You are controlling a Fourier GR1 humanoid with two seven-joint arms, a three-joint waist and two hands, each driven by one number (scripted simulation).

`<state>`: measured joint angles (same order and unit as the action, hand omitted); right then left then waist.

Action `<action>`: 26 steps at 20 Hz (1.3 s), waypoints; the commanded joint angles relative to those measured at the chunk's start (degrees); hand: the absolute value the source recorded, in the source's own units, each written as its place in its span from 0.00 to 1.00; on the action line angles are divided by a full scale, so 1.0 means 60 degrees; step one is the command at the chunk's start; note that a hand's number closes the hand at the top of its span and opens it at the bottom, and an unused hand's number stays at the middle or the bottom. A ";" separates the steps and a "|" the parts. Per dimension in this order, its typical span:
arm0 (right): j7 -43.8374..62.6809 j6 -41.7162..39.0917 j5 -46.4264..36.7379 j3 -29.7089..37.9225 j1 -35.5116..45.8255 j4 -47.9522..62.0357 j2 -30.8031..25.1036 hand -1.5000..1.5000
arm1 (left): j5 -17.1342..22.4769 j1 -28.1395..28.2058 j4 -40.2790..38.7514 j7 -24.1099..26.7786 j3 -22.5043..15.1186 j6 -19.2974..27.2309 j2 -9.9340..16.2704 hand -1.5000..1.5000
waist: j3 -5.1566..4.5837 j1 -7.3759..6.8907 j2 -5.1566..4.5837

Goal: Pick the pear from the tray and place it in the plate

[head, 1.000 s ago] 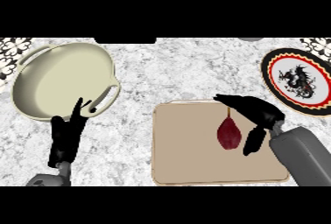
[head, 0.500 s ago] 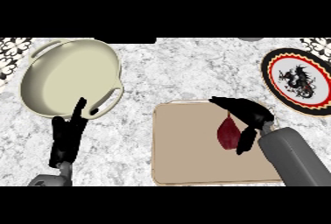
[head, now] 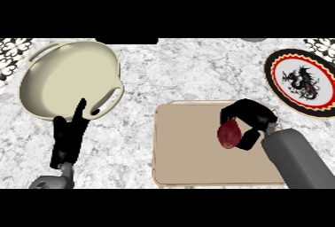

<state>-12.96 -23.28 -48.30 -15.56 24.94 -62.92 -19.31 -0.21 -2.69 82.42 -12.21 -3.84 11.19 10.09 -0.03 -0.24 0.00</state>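
Note:
The dark red pear [head: 228, 135] lies on the beige tray [head: 186, 150] toward its right side. My right hand [head: 249, 119] is over the tray, its fingers curled round the pear's top and right side. The plate [head: 303, 82], black and red rimmed with a dragon on white, sits at the right edge beyond the tray. At lower left my left hand [head: 67, 135] rests open with fingers up, reaching over the near rim of the cream pan.
A large cream pan with side handles [head: 68, 77] stands at the upper left on the marble counter [head: 183, 71]. Patterned tiles show in both upper corners.
My right hand has curled in from above the pear's tip and closed round the pear. The pan and left hand have shifted slightly in the view.

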 commanded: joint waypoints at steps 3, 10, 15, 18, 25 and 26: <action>-0.0492 0.0874 -0.0505 0.0598 0.0399 0.0508 0.0048 1.00 | -0.0201 0.0020 0.0300 -0.0186 0.0144 0.0089 -0.0145 0.50 | 0.0006 -0.0009 -0.0005; 0.1569 0.2715 -0.0619 0.2181 0.1135 0.1079 0.0386 1.00 | -0.0237 -0.0025 0.0166 0.0001 -0.0006 -0.0061 -0.0211 0.50 | 0.0010 -0.0102 -0.0045; 0.3045 0.4306 -0.0810 0.3409 0.2136 0.2252 0.0296 1.00 | -0.0218 0.0099 0.0104 0.0117 -0.0003 -0.0186 -0.0168 0.50 | 0.0011 -0.0221 -0.0069; 0.2588 0.4654 -0.0741 0.3705 0.2787 0.2404 -0.0156 1.00 | -0.0426 -0.0033 0.0498 -0.0454 -0.0222 -0.0061 -0.0258 0.50 | 0.0012 -0.0122 -0.0030; 0.3536 0.6572 -0.0993 0.4483 0.2942 0.1443 -0.0544 1.00 | -0.0316 0.0162 0.0393 -0.0088 0.0058 -0.0036 -0.0256 0.50 | 0.0005 0.0008 0.0013; 0.3519 0.6828 -0.0909 0.4765 0.3129 0.1933 -0.0622 1.00 | -0.0396 0.0293 0.0412 -0.0035 -0.0142 -0.0091 -0.0355 0.50 | 0.0008 -0.0062 -0.0018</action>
<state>6.66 13.24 -53.84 9.55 42.27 -52.16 -20.72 -2.27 -1.97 83.91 -12.62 -4.09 10.82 8.31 -0.01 -0.55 -0.10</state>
